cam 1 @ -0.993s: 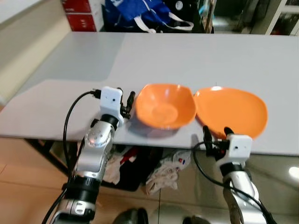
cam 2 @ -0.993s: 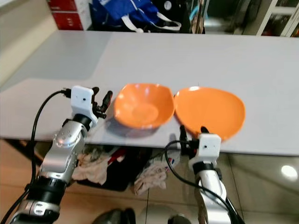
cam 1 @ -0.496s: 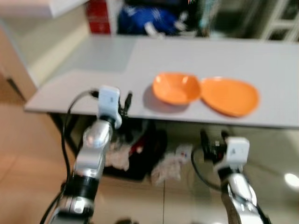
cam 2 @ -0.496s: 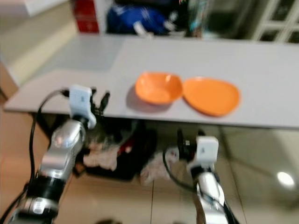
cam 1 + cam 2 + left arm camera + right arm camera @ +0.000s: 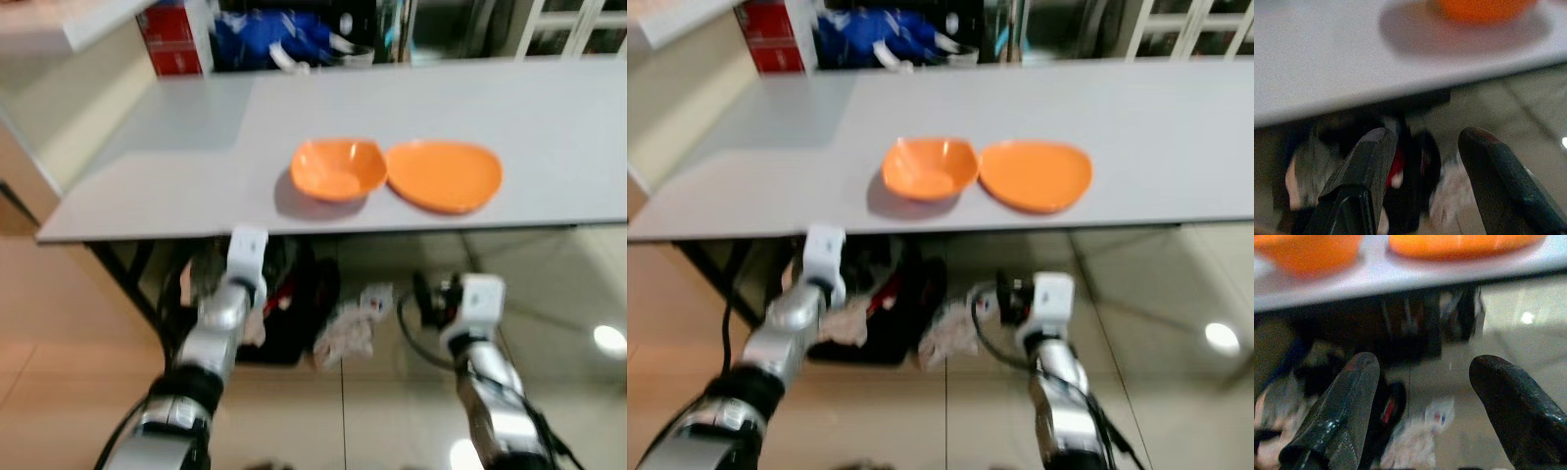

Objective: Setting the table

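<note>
Both silver arms hang low, the left gripper (image 5: 1425,161) and right gripper (image 5: 1422,391) with fingers spread, empty.

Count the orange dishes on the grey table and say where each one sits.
2: an orange bowl near the table's front edge, and an orange plate directly to its right.

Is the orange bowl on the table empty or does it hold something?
Empty: the orange bowl stands upright on the table, its inside showing plain orange.

A home: an orange bowl (image 5: 337,168) and plate (image 5: 445,175) on a grey counter (image 5: 176,181), blue bag (image 5: 265,39) at upper left.
</note>
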Available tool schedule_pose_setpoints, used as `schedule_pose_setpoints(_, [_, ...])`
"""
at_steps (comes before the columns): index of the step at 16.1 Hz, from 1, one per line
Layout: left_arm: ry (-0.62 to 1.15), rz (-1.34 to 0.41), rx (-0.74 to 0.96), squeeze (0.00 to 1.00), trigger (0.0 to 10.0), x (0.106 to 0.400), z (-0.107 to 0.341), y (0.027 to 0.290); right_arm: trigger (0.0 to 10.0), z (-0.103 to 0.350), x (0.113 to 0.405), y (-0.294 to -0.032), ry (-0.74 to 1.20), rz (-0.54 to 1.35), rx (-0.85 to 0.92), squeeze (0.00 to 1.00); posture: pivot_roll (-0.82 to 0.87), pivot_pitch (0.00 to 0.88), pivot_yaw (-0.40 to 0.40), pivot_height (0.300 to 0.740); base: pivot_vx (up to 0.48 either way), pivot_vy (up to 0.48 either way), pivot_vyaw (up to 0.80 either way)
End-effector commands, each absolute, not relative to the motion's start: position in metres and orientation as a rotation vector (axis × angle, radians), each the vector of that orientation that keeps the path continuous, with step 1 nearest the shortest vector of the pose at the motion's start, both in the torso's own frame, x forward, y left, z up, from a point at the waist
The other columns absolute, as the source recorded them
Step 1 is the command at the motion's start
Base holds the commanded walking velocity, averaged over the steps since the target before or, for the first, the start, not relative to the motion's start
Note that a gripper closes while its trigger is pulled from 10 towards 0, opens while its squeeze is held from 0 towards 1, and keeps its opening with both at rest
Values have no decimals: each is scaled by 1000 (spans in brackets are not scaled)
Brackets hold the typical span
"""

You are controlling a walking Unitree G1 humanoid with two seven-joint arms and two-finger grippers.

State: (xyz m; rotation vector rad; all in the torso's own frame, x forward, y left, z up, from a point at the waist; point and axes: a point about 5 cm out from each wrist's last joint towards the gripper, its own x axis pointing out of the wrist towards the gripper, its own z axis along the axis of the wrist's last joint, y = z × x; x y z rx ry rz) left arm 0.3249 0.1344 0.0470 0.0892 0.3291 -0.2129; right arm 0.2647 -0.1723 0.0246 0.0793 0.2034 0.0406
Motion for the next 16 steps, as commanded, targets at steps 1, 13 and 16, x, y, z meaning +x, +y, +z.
schedule_pose_setpoints(1, [376, -219, 137, 0, 10000, 321, 36, 137, 10000, 6, 262, -173, 299, 40, 107, 0, -58, 0, 69, 740, 0, 0, 0])
schedule_pose_setpoints(13, [1145, -128, 182, 0, 10000, 204, -77, 168, 10000, -86, 179, -185, 984, 11, 60, 0, -56, 0, 51, 740, 0, 0, 0])
schedule_pose_setpoints(16, [1074, -130, 105, 0, 10000, 213, -73, 155, 10000, -83, 186, -182, 953, -19, 122, 0, -68, 0, 59, 740, 0, 0, 0])
